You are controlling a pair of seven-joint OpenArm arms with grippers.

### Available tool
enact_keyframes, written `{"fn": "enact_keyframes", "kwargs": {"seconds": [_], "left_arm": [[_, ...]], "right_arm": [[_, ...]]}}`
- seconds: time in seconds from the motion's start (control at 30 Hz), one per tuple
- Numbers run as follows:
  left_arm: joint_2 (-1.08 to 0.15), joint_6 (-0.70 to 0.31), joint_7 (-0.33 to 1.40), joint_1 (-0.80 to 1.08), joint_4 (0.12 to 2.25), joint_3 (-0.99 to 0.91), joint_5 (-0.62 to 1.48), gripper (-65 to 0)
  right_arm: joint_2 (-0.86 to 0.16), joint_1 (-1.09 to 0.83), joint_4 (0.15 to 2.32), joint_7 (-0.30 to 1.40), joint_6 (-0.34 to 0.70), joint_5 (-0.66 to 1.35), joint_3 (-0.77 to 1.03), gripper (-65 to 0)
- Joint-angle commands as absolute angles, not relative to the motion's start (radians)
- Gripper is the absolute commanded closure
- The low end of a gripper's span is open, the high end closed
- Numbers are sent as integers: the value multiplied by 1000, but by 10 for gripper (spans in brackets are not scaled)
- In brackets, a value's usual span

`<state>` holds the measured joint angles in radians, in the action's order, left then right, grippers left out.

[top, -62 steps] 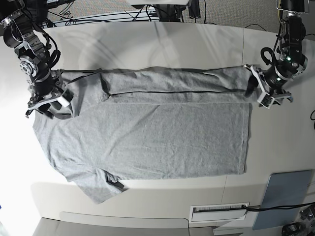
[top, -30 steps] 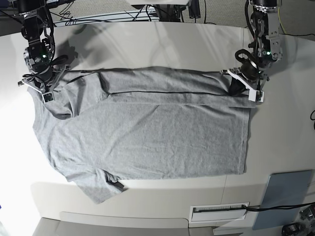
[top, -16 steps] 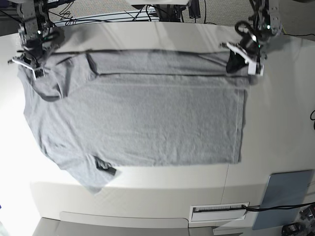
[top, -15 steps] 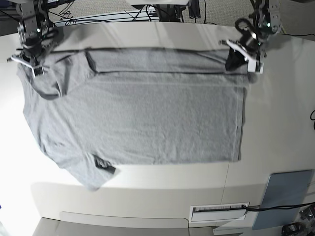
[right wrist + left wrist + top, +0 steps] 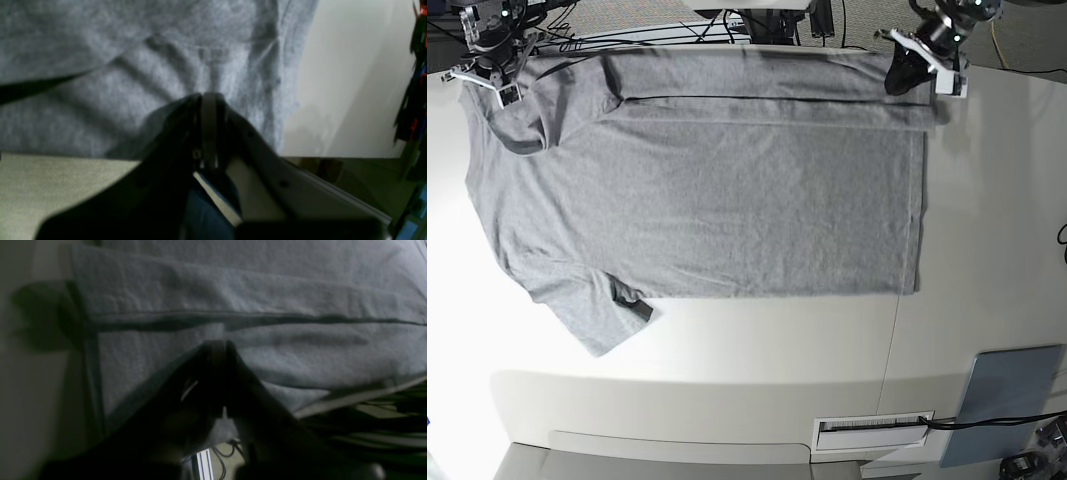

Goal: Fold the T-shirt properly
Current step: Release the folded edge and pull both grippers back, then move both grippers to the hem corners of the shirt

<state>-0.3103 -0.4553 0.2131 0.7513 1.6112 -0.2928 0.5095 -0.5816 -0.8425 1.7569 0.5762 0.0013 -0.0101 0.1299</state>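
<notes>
white table (image 5: 987, 200), blue-grey pad (image 5: 1005, 400), cables (image 5: 657, 35)

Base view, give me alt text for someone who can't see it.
A grey T-shirt lies spread on a white table, its far edge folded over. The left gripper and right gripper pinch the far corners, and one sleeve sticks out toward the near edge.

A: What fills the upper left of the frame?

B: The grey T-shirt (image 5: 133, 66), wrinkled, its edge running down the right of centre.

A: And the right gripper (image 5: 208, 100)?

B: Dark fingers (image 5: 186, 133) pressed together at the centre, pinching a bunch of the shirt.

A: Beyond the cloth?

B: The pale bench (image 5: 350, 83) at the upper right, carpeted floor (image 5: 50, 180) at the lower left.
</notes>
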Motion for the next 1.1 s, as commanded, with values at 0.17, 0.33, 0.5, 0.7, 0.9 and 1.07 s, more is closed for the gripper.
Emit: {"fn": "enact_keyframes", "kwargs": {"seconds": [0.17,0.33,0.5,0.7,0.9,1.07], "left_arm": [[-316,-434,447,801,1624,-348,351,0],[-316,-447,447,796,1757,-397,351,0],[-317,-447,449,752,1893,-422,351,0],[-319,-447,456,678,1984,-422,352,0],[-319,-429,473,557,1979,-422,353,-301],[-319,-390,547,384,1897,-422,439,-329]], "right_arm": [[-593,-857,1812,600,-36,-81,134,0],[-593,-855,1877,600,-94,-125,148,0],[-593,-850,1945,593,-94,-121,222,0],[-599,-798,2017,643,-76,-71,308,0],[-598,-635,2017,616,48,-40,328,-180],[-598,-491,2014,587,61,94,328,-260]]}}
